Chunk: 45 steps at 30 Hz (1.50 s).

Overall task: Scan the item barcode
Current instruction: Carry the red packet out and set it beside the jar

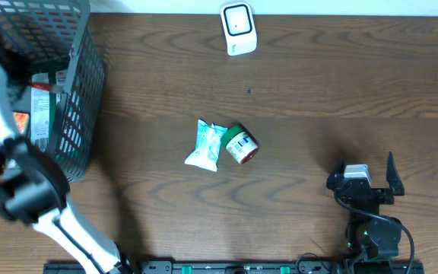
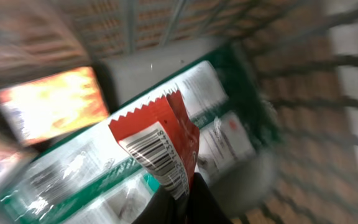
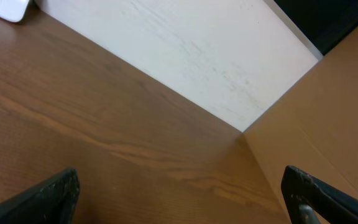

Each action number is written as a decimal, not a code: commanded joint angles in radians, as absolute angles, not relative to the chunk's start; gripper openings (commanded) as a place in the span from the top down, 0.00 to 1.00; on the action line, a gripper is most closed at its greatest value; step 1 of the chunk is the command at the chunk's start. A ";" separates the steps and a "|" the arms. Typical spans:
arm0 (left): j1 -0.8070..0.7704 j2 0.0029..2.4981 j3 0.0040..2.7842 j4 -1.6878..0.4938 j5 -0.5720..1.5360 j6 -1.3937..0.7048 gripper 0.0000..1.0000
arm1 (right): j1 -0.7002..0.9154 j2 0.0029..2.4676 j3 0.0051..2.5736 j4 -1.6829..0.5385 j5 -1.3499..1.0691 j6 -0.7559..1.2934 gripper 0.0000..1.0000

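Jutting from clamped left gripper (image 2: 180, 202): red packet (image 2: 157, 142)

Two arms: one white and black, one all black.
Reaching into the basket (image 1: 82, 114), the left arm (image 1: 29, 194) shows white shells and black joints; well apart from the basket, the black right arm (image 1: 371, 232) carries a green light, a looping cable, and a grey block behind the black-fingered right tool (image 1: 363, 164).

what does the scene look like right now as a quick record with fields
left fingers: shut on red zigzag-edged foil packet, barcode showing, inside grey plastic mesh basket
right fingers: open, holding nothing, over brown wooden table
scanner: white boxy scanner at far table edge
loose items: teal-white plastic pouch beside green-lidded round jar, mid table
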<state>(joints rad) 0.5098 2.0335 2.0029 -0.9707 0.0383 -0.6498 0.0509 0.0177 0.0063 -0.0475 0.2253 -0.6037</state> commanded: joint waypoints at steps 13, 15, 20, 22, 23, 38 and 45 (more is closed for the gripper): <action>0.402 1.376 2.014 -1.368 0.087 -0.408 0.93 | 0.058 0.014 0.006 -0.051 0.235 -0.611 0.01; 0.350 1.341 2.014 -1.389 0.138 -0.352 0.93 | 0.058 0.014 0.006 -0.051 0.235 -0.611 0.01; 0.206 1.312 2.014 -1.441 0.220 -0.260 0.93 | 0.058 0.014 0.006 -0.051 0.235 -0.611 0.01; 0.139 1.317 2.013 -1.474 0.224 -0.243 0.92 | 0.058 0.014 0.006 -0.051 0.235 -0.611 0.01; 0.105 1.322 2.013 -1.490 0.225 -0.239 0.93 | 0.058 0.014 0.006 -0.051 0.235 -0.611 0.01; -0.281 1.478 1.838 -1.505 0.224 -0.221 0.92 | 0.058 0.014 0.006 -0.051 0.235 -0.611 0.01; -0.368 1.597 1.740 -1.455 0.224 -0.222 0.92 | 0.058 0.014 0.006 -0.051 0.235 -0.611 0.01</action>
<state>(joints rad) -0.3401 1.5555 1.7752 -1.4693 0.2157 -0.2348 0.0509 0.0177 0.0063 -0.0475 0.2253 -0.6037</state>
